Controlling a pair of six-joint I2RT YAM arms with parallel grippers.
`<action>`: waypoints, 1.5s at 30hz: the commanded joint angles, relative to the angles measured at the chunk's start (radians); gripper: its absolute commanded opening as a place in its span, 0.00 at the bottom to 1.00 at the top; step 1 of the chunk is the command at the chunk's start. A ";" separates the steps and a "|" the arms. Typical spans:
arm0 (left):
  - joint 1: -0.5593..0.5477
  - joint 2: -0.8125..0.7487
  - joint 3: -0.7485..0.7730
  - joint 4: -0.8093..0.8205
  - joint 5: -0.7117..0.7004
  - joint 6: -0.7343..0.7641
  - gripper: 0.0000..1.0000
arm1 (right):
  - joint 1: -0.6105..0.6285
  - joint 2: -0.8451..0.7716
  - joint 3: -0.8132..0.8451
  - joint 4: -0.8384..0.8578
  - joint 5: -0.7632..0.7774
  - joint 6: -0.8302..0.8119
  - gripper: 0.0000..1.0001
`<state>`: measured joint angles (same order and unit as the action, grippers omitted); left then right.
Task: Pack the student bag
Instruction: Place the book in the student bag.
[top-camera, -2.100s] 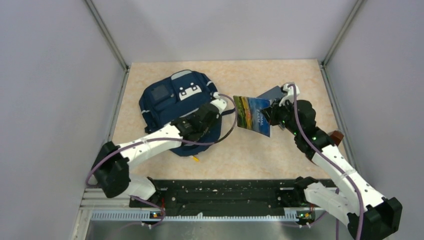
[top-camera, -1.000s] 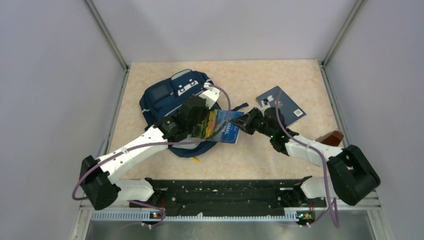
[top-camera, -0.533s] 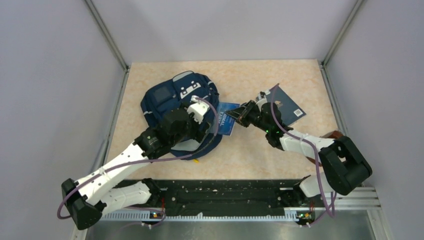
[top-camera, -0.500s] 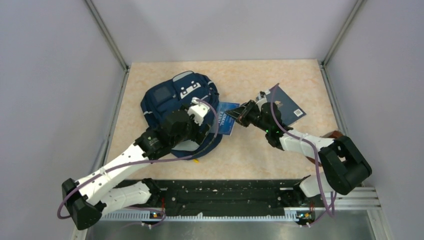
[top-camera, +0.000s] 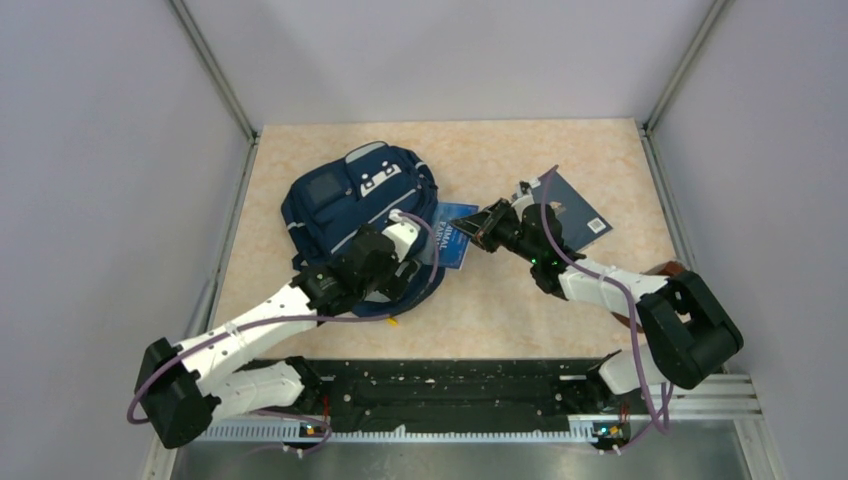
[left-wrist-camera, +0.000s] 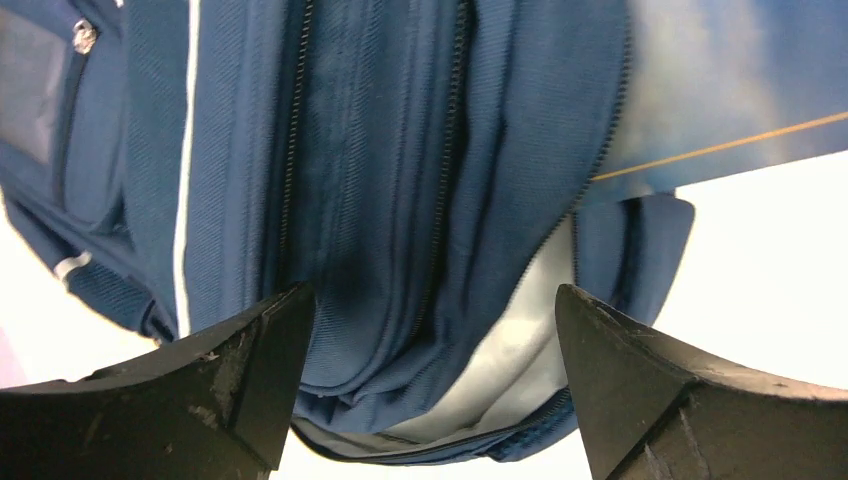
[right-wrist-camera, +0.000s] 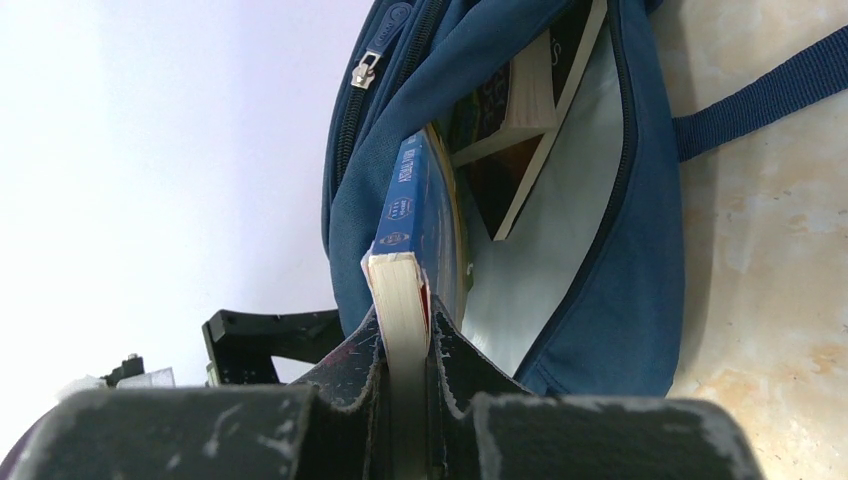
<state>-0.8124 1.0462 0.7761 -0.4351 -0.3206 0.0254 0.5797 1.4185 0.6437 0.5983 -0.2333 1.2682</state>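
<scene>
The student bag (top-camera: 345, 195), navy with white stripes and patches, lies at the table's left middle with its mouth facing right. My right gripper (top-camera: 482, 230) is shut on a blue-spined book (right-wrist-camera: 405, 270) that stands on edge, its far half inside the bag's mouth (right-wrist-camera: 560, 230). Another book (right-wrist-camera: 520, 110) lies deeper inside against the grey lining. My left gripper (left-wrist-camera: 430, 300) hangs open over the bag's near right edge (top-camera: 392, 272) and holds nothing. Blue fabric and grey lining (left-wrist-camera: 520, 370) show between its fingers.
A dark blue book (top-camera: 578, 208) lies flat on the table behind my right arm. A brown object (top-camera: 668, 272) sits at the right edge, partly behind that arm. A bag strap (right-wrist-camera: 770, 95) runs across the table. Grey walls close in three sides.
My left gripper has opened, let go of the bag and drawn back toward the near side. The right gripper has swung the book on edge into the bag's mouth and now holds still.
</scene>
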 joint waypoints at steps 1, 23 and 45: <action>0.002 0.040 0.064 -0.044 -0.154 0.008 0.95 | 0.008 -0.037 0.082 0.242 0.004 0.034 0.00; -0.001 0.081 0.129 -0.258 -0.308 -0.072 0.09 | 0.002 -0.100 0.063 0.133 0.113 -0.053 0.00; 0.018 -0.084 0.159 0.192 -0.235 0.120 0.00 | 0.121 0.141 0.152 0.282 0.354 0.082 0.00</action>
<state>-0.8024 0.9848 0.9005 -0.4057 -0.5968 0.1452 0.6735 1.5074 0.6773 0.7155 0.0204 1.2926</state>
